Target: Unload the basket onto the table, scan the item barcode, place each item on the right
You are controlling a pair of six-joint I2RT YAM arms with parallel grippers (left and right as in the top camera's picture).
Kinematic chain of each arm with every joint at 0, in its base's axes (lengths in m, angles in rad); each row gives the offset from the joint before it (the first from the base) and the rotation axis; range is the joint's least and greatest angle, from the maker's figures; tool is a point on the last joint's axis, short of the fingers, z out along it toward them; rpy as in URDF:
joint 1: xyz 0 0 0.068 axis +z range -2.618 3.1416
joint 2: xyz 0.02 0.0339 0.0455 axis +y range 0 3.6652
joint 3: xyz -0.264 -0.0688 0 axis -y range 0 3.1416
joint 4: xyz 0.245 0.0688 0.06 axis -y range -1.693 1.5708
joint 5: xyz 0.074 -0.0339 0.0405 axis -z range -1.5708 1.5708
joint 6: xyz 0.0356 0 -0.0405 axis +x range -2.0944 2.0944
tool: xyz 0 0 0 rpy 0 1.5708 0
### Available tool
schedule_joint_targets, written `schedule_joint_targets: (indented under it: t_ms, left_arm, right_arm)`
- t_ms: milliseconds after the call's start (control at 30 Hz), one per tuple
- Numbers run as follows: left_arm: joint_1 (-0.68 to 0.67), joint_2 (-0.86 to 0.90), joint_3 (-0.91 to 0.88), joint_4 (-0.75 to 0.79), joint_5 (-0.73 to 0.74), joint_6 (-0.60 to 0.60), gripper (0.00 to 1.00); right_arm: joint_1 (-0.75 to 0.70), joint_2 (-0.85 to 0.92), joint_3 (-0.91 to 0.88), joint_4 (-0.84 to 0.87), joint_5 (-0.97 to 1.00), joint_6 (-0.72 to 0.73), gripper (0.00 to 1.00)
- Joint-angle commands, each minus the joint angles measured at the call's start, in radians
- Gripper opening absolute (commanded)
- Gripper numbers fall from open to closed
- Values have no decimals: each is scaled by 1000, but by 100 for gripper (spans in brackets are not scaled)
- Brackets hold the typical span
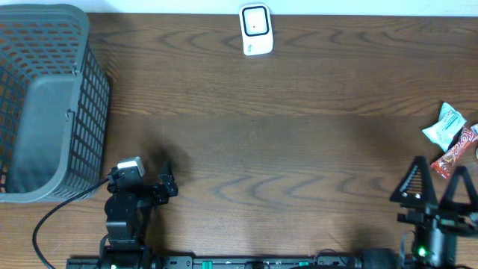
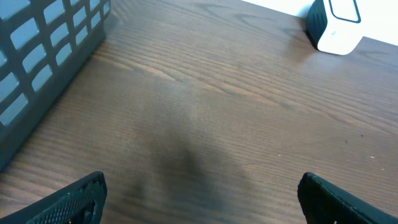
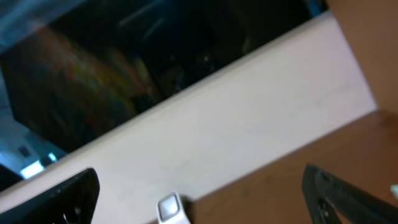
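Lying side by side at the right edge of the table (image 1: 299, 134), a teal packet (image 1: 447, 125) and a red packet (image 1: 459, 152) are seen just beyond the right gripper (image 1: 437, 183), whose jaws are spread wide and empty. The left gripper (image 2: 202, 199) is likewise spread, nothing held. A white scanner (image 1: 255, 30) is set at the far edge; the packets' print cannot be read.

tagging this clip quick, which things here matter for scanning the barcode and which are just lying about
For the job:
white scanner
teal packet
red packet (either packet could be the item to scan)

Lying about:
grey basket, no clear part in the scanning
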Motion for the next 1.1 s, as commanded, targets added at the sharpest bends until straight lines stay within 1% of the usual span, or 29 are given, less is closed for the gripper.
schedule_joint_targets:
  t_ms: [0,100,200,333,500,600,767,1067]
  left_arm:
    - [4,-3,-25,-8,-9,-9,98]
    - [4,-3,-25,-8,-9,-10,98]
    - [4,-3,-25,-8,-9,-10,98]
    - [4,-3,-25,-8,-9,-10,98]
    - [4,-3,-25,-8,-9,-10,98]
    - [4,-3,-25,-8,-9,-10,98]
    - [4,-3,-25,-8,-9,-9,98]
    - [4,-3,-25,-8,-9,-9,98]
  right_arm:
    - [26,-37,-108,83,0,34,99]
    - [45,-54,-235,217,0,34,99]
    - [56,-54,-317,295,0,34,99]
    - [69,-54,-426,376,3,35,99]
    - [77,-54,-525,438,11,35,99]
    - [77,-54,-564,449,24,35,99]
    - [77,-54,-576,443,50,34,99]
    - [77,-54,-579,291,53,34,99]
